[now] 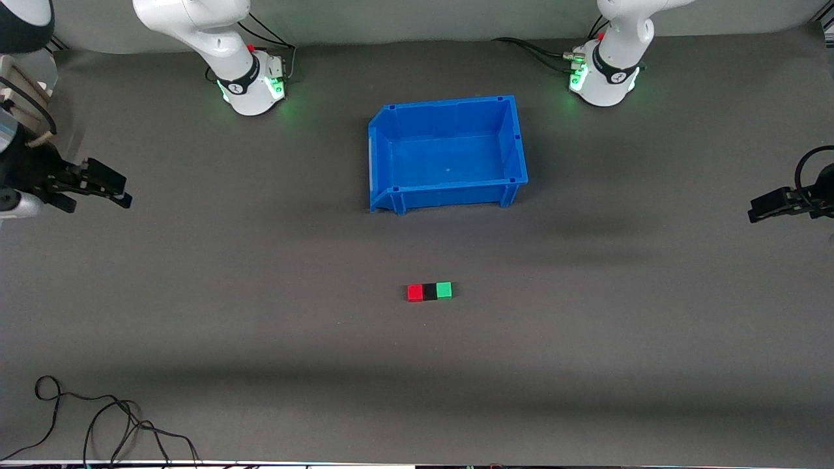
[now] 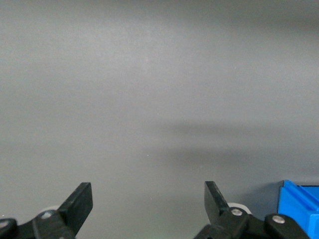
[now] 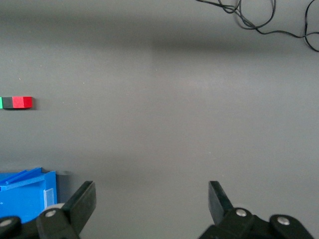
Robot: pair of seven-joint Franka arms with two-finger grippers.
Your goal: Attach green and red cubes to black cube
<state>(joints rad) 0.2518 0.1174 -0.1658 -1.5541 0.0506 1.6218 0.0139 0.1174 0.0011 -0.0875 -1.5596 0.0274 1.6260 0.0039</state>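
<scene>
The red cube (image 1: 415,292), black cube (image 1: 430,292) and green cube (image 1: 444,290) lie touching in one row on the dark mat, black in the middle, nearer to the front camera than the blue bin. The right wrist view shows the red cube (image 3: 21,102) and the black cube (image 3: 7,103) at its edge. My right gripper (image 1: 98,194) hangs open over the mat at the right arm's end of the table, nothing between its fingers (image 3: 84,199). Over the left arm's end, my left gripper (image 1: 759,208) is open and empty too, its fingers (image 2: 79,199) wide apart.
An empty blue bin (image 1: 449,195) stands mid-table between the two arm bases; a corner of the bin (image 2: 301,199) shows in the left wrist view, another corner (image 3: 25,199) in the right wrist view. A loose black cable (image 1: 98,417) lies near the front edge at the right arm's end.
</scene>
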